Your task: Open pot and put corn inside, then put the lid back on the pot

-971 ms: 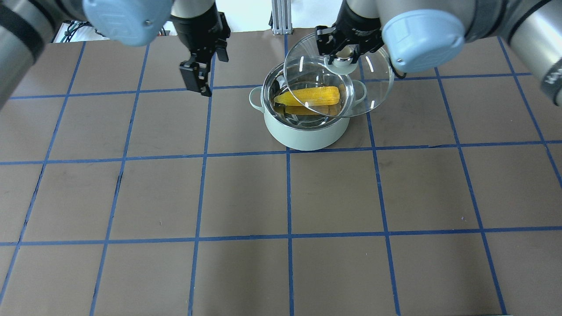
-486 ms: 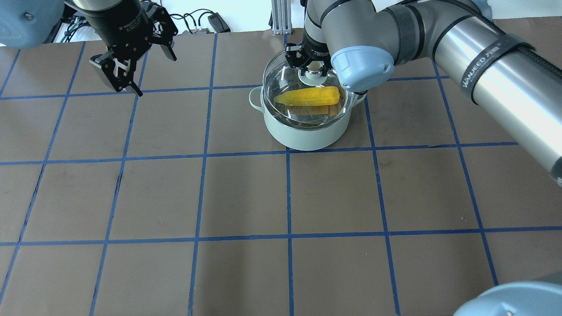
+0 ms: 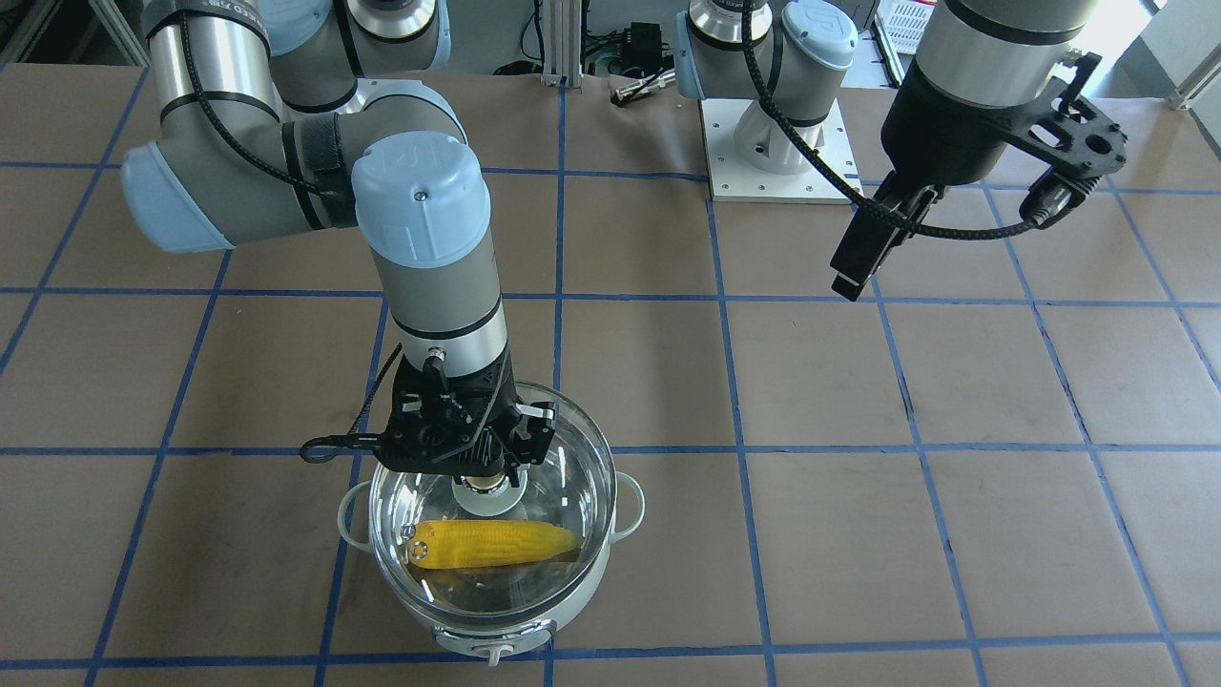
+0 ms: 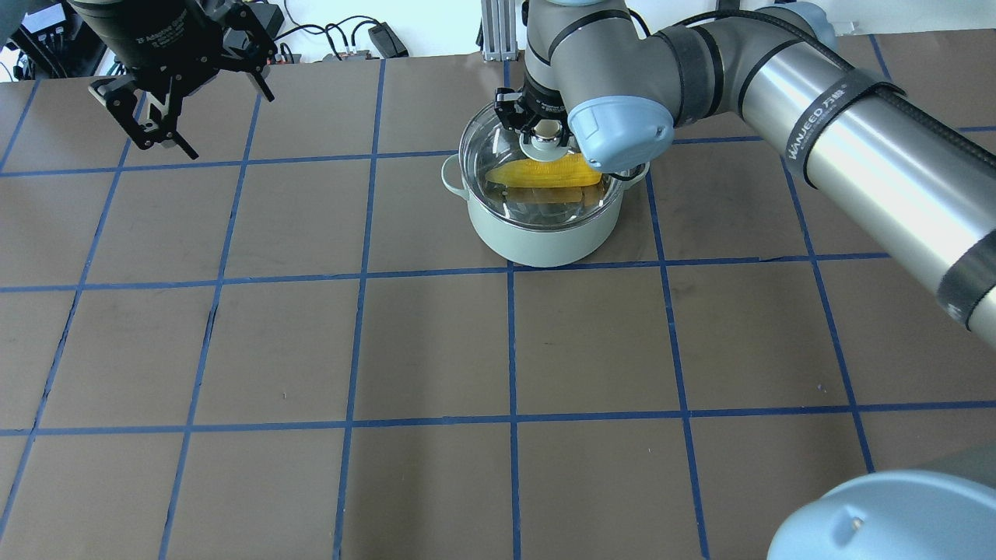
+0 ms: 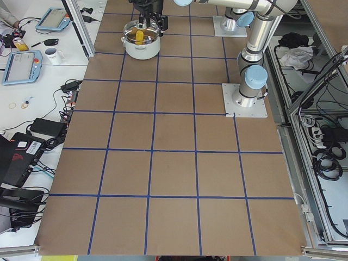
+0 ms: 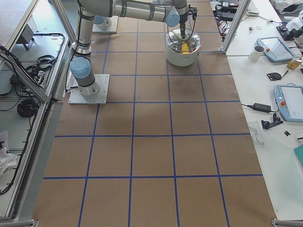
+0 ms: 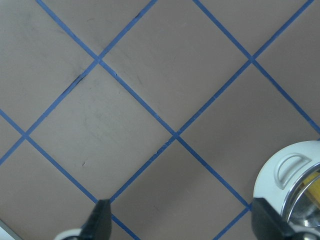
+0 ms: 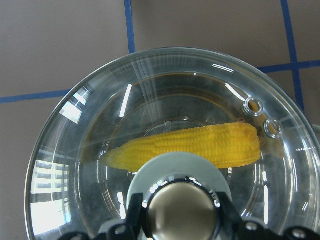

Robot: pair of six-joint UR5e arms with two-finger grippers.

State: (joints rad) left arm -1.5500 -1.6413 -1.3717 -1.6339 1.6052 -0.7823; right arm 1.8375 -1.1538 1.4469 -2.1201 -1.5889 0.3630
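Two arms work over the brown bench, which is marked with a grid of blue tape. At the far left of the overhead view, the left gripper hangs above the bench near its back edge, well apart from the pot. Its fingers are spread wide with nothing between them. In its wrist view they frame bare bench, with only one pot handle and a sliver of rim showing at the lower right corner.

Further right, near the middle of the back rows, stands the pale mint-green pot. It is upright, with a loop handle on each side and a small front knob facing the operators' side. The yellow corn lies flat inside it across the steel bottom, its pointed end toward the view's left.

The clear glass lid lies level over the pot's mouth, its rim lined up with the pot's rim. Whether it has fully settled cannot be told. Two metal vent rings sit above the blunt end of the corn.

The right gripper comes straight down onto the lid's centre and pinches the shiny knob between its two fingers. Its long arm leaves the overhead view to the right.
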